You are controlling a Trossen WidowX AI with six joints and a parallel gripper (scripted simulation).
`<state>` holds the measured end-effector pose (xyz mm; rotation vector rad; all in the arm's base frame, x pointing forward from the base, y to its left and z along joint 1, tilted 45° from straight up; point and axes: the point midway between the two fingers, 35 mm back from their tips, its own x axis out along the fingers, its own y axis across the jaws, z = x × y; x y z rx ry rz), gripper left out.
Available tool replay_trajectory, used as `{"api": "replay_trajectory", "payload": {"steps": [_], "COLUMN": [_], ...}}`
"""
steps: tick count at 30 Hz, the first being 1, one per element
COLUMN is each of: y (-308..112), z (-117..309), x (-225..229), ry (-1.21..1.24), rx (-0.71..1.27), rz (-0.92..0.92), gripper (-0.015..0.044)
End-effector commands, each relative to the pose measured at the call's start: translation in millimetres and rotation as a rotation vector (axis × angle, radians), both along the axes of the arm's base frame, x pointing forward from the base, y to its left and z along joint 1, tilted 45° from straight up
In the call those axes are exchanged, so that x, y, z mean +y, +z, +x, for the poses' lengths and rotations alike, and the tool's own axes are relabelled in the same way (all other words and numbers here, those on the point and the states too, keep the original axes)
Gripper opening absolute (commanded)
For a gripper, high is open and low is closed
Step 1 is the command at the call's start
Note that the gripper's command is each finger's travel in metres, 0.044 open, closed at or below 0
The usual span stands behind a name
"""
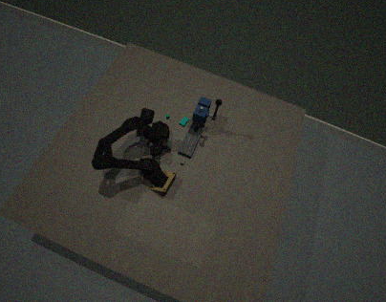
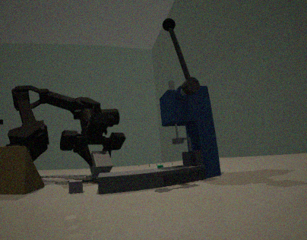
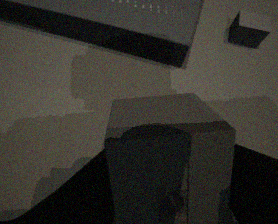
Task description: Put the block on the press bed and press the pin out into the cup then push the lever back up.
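A light grey block is held between the fingers of my gripper, which is shut on it. The block looks slightly tilted in the exterior view, beside the near end of the long grey base and away from the punch. The blue press stands at the base's far end. Its punch hangs raised over a dark box-like part. The lever stands up, its black knob high. I cannot make out the pin or the cup.
A small grey cube lies off the near end of the base. A flat teal piece and a small teal piece lie left of the press. A yellow block is by the arm's base.
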<state>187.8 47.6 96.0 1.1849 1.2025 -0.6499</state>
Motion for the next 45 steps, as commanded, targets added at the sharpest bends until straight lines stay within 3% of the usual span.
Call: {"api": "replay_trajectory", "payload": {"steps": [1,34,45], "y": [-2,-16,-16], "z": [0,0,0], "x": [-1,15,15], "ry": [-0.02,-0.146,-0.149], "rx": [-0.009,-0.121,-0.125], "rz": [-0.031,-0.347,-0.355], "gripper": [0.0,0.0,0.0]}}
